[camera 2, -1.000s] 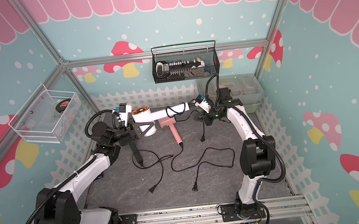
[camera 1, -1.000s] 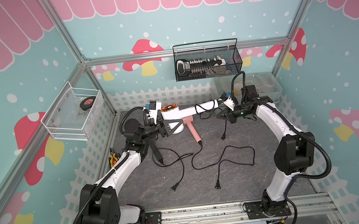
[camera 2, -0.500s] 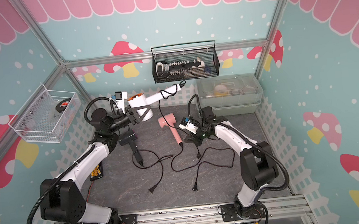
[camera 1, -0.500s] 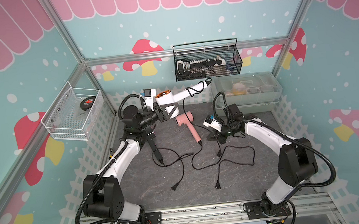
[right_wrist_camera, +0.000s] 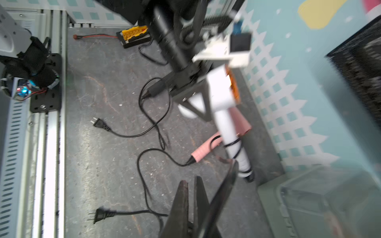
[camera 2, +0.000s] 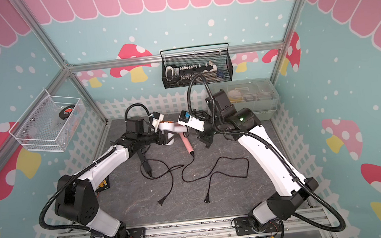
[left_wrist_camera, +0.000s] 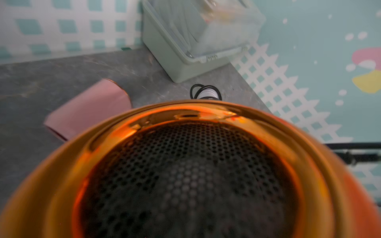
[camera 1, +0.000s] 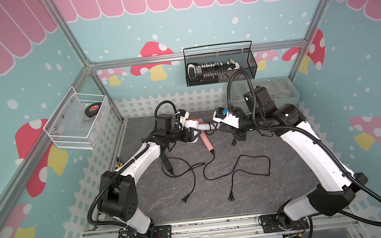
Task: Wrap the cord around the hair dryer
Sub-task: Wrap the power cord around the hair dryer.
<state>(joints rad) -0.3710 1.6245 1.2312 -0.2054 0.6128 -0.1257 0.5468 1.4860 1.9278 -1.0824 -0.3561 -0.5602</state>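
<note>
Left arm: reaches from its front base toward the back centre of the dark grey stone-pattern desk (camera 1: 217,205), forearm stretched low, wrist about level. Left end effector (camera 1: 191,133) is part-way closed, its fingers clamped on the barrel of the white hair dryer (camera 1: 193,124) with a copper-orange rear grille. The grille fills the lower part of the left wrist view (left_wrist_camera: 189,175).

White hair dryer: held clear of the desk at back centre, above the pink hair dryer (camera 1: 207,143), which lies flat. Its white handle points toward the right arm.

Black cord (right_wrist_camera: 235,144): several turns sit around the handle. A strand runs from there to the right end effector.

Right arm: long link rises from the front right base and leans back, wrist bent over toward the left. Right end effector (camera 1: 237,133) sits just beside the handle's end, fingers fully closed. It appears to pinch the black cord; the wrist view is blurred there.

Two other loose black cords (camera 1: 248,164) with plugs lie on the desk in front.
</note>
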